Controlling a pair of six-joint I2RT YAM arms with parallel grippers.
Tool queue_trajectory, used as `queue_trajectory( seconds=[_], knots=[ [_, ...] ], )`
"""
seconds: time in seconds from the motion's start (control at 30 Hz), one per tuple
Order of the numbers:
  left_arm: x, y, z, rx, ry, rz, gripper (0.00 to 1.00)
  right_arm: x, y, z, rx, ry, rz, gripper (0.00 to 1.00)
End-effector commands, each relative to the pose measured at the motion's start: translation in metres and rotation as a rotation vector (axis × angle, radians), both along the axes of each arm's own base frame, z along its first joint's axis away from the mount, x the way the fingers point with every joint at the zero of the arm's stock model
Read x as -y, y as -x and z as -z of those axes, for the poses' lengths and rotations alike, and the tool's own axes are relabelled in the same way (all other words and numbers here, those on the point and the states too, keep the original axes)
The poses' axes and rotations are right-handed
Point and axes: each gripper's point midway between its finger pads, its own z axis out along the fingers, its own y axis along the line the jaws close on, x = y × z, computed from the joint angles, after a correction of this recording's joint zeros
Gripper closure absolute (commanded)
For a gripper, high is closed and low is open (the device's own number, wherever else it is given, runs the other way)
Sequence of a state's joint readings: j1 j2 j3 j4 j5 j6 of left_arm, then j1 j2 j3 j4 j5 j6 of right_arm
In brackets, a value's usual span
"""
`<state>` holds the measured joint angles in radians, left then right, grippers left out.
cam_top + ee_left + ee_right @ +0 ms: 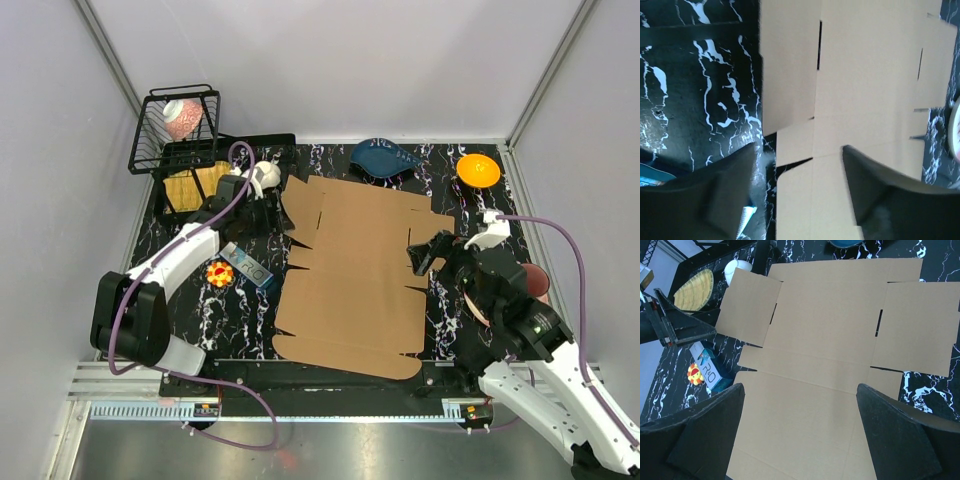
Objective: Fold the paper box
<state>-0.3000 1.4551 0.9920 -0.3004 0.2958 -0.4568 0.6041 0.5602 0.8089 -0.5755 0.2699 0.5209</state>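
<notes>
Paper box (350,280) lies flat, nothing folded yet; my left tool (800,150) and right tool (800,387) both gape empty beside it.

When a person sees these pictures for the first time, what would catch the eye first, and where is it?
The large flat sheet of plain brown corrugated cardboard, the unfolded paper box, lies in the middle of the black white-veined table and dominates every view. The left end effector and the right end effector stand open at its left and right edges. A bright orange round dish glows at the far right corner.
</notes>
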Motion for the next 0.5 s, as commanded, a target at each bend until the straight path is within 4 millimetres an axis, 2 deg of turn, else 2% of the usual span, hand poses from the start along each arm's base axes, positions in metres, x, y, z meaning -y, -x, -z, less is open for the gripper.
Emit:
queue_trajectory(
  seconds=[0.0, 0.1, 0.23, 0.27, 0.33, 0.37, 0.4, 0.47],
  knots=[
    [-0.013, -0.028, -0.026, 0.099, -0.003, -0.144, 0.03, 0.000, 0.004, -0.003, 0.011, -0.025, -0.007, 0.00],
    [-0.010, -0.031, -0.020, 0.078, 0.013, -0.150, 0.02, -0.001, 0.004, -0.001, 0.010, -0.018, -0.010, 0.00],
    [-0.003, -0.030, 0.004, 0.041, 0.046, -0.152, 0.03, 0.000, 0.003, -0.003, 0.019, -0.006, -0.012, 0.00],
    [0.001, -0.036, 0.000, 0.065, 0.081, -0.153, 0.05, 0.000, 0.002, -0.003, 0.019, -0.006, -0.010, 0.00],
    [0.007, -0.038, 0.006, 0.064, 0.118, -0.148, 0.12, -0.001, 0.002, -0.004, 0.025, -0.003, -0.015, 0.00],
    [0.016, -0.042, -0.001, 0.087, 0.168, -0.129, 0.15, -0.002, 0.002, -0.005, 0.027, -0.006, -0.018, 0.00],
    [0.020, -0.044, 0.004, 0.077, 0.175, -0.124, 0.20, -0.002, 0.001, -0.004, 0.025, -0.003, -0.018, 0.00],
    [0.027, -0.048, 0.003, 0.079, 0.162, -0.110, 0.24, -0.002, 0.001, -0.007, 0.030, -0.005, -0.020, 0.00]
  ],
)
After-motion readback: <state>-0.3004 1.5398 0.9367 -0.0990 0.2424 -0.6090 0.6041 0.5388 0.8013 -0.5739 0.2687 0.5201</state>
